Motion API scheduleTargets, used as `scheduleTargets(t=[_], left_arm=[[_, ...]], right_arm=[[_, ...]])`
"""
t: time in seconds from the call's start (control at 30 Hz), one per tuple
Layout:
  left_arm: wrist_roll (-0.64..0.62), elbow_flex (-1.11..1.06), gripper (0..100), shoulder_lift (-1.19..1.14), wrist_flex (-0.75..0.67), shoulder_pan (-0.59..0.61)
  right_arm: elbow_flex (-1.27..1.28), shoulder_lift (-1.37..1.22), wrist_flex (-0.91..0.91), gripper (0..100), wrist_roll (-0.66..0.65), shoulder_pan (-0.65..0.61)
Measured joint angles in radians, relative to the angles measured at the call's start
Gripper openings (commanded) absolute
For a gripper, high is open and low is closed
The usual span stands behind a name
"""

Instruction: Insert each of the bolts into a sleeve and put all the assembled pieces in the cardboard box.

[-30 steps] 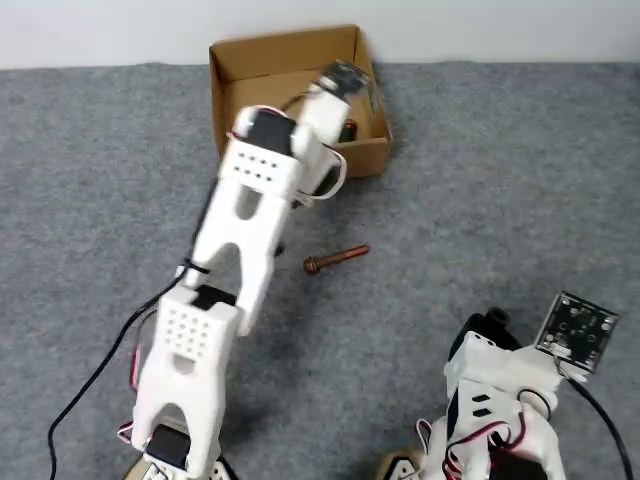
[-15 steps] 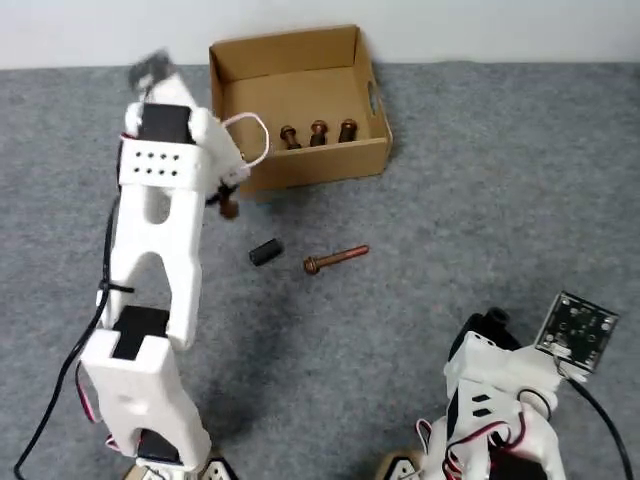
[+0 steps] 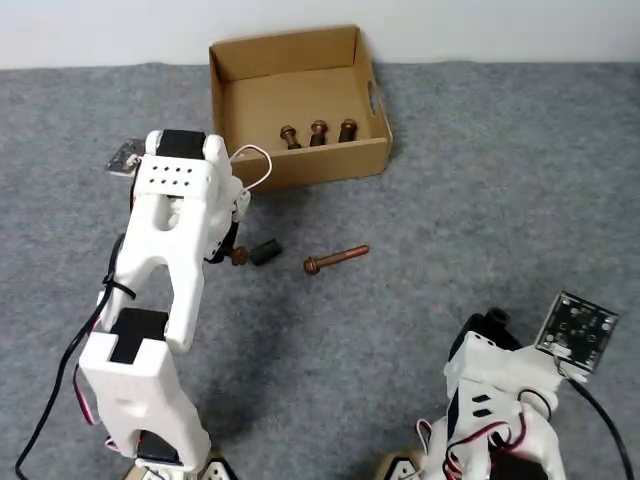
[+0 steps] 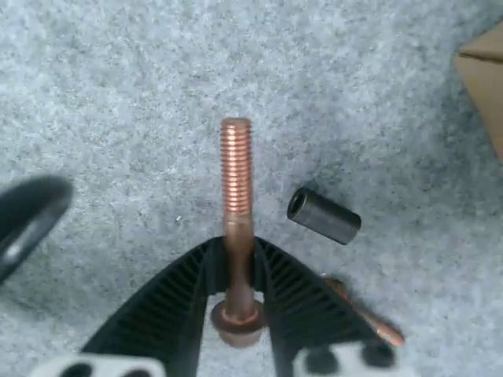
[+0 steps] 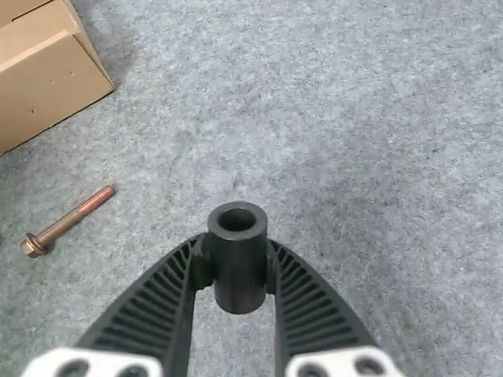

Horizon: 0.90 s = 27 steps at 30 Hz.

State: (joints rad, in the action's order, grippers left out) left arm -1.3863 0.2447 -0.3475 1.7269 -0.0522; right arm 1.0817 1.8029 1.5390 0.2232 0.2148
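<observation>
Copper bolt (image 4: 236, 173) is pinched near its head by my left hand (image 4: 233, 253), left of centre in the high view; my right hand (image 5: 236, 253) clamps a black sleeve (image 5: 237, 275). Laying the bolt down is the step, I judge: next my left hand must let go of it. Cardboard box (image 3: 225, 90), upper centre, holds three assemblies (image 3: 318, 131)

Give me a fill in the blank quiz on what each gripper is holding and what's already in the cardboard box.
1. The left gripper is shut on a copper-coloured ___.
2. The right gripper is shut on a black ___.
3. The cardboard box has ___ pieces in a row inside it.

Missing words: bolt; sleeve; three.
</observation>
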Motion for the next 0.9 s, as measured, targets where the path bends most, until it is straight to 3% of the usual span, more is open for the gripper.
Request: scheduleTargets(t=[0.23, 0.4, 0.57, 0.9], left_arm=[[0.003, 0.0, 23, 0.015, 0.003, 0.0], [0.18, 0.0, 23, 0.015, 0.003, 0.0], [0.6, 0.0, 23, 0.015, 0.003, 0.063], [1.649, 0.0, 23, 0.015, 0.003, 0.153]], right_arm=[[0.0, 0.0, 0.0, 0.8, 0.0, 0.0], [0.0, 0.0, 0.0, 0.8, 0.0, 0.0], [0.0, 0.0, 0.0, 0.8, 0.0, 0.0], [0.015, -0.002, 0.0, 0.8, -0.002, 0.0]])
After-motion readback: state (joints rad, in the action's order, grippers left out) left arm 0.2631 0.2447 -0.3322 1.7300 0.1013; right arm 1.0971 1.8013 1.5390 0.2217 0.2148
